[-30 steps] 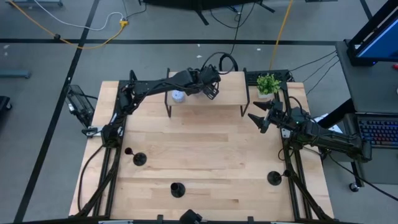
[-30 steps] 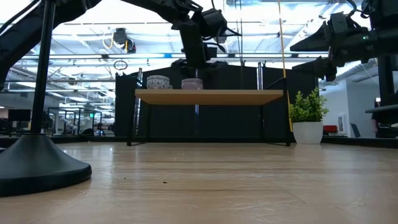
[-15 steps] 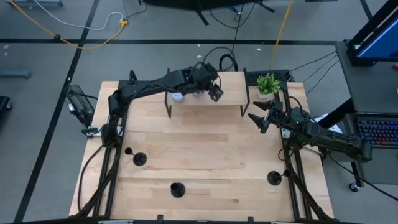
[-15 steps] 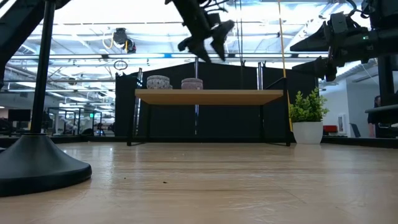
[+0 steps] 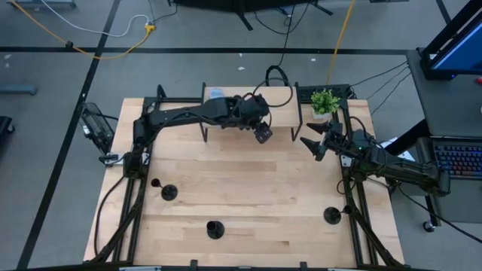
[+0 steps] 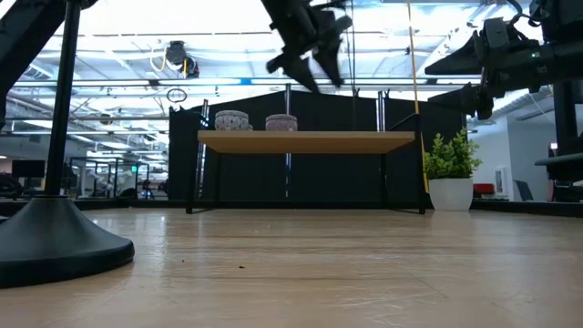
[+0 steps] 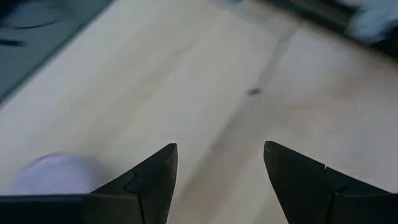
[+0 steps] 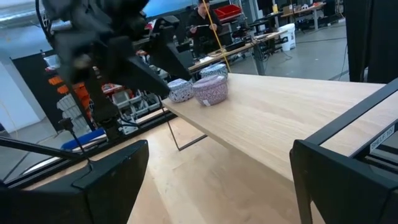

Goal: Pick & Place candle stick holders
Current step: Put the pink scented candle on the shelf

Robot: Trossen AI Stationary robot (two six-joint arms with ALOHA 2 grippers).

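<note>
From above, three black candle stick holders stand on the worktop [image 5: 248,181] near its front: the left holder [image 5: 169,193], the middle holder [image 5: 215,229] and the right holder [image 5: 330,216], well apart from each other and from both arms. The level view shows only one holder's large dark base [image 6: 55,241] close at the left, but it also shows two candle tins [image 6: 232,119] standing side by side on the raised shelf [image 6: 310,140].

The left gripper [image 5: 262,133] hangs in the air over the shelf near its front edge, empty, fingers [image 7: 149,180] spread apart; its wrist view looks down on bare wood. A second ago it was farther back over the shelf by the tins; it has since swung forward and rightward.

The right gripper [image 5: 312,143] hovers beside the potted plant [image 5: 324,101], fingers [image 8: 106,180] apart and empty, unchanged in position.
</note>
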